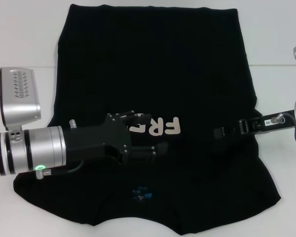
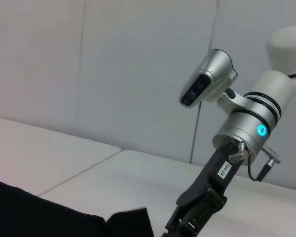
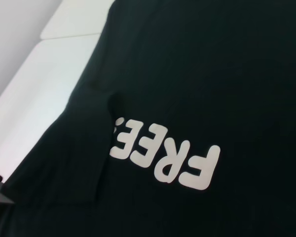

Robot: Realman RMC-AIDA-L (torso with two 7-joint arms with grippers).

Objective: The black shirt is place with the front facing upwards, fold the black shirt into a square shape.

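The black shirt (image 1: 158, 64) lies flat on the white table, front up, with its blue neck label (image 1: 140, 192) near me. The off-white "FREE!" lettering (image 1: 165, 127) is partly covered in the head view and shows in the right wrist view (image 3: 163, 155), where my left gripper overlaps its end. My left gripper (image 1: 155, 132) reaches in from the left, just over the chest and the lettering, with its jaws spread. My right gripper (image 1: 220, 132) is over the shirt's right side at chest height. It also shows in the left wrist view (image 2: 195, 219).
The white table (image 1: 24, 44) shows bare around the shirt, with a seam (image 1: 281, 66) across it at the far right. The shirt's hem (image 1: 153, 7) reaches the far edge of the view. A pale wall (image 2: 113, 64) stands behind the table.
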